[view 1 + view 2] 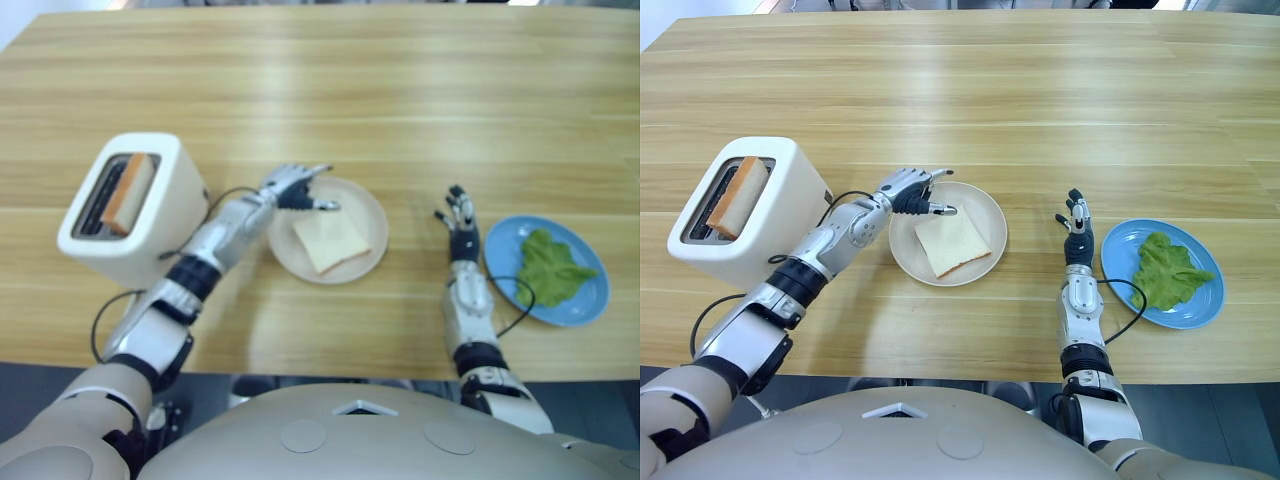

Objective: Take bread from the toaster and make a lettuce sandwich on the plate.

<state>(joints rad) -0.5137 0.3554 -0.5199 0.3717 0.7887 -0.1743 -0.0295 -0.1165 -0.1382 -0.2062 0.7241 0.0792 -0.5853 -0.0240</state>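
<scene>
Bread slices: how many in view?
2. One slice stands in the toaster; the other slice lies on the beige plate. More could sit hidden deeper in the slots.

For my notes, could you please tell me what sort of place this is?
Likely a staged kitchen tabletop: wooden table, toaster, bread on a plate, lettuce on a blue plate.

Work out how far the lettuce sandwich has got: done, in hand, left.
Done: one bread slice lies on the beige plate. In hand: nothing; the left hand hovers at that plate's edge, the right hand beside the blue plate. Left: the lettuce and the second slice in the toaster.
</scene>
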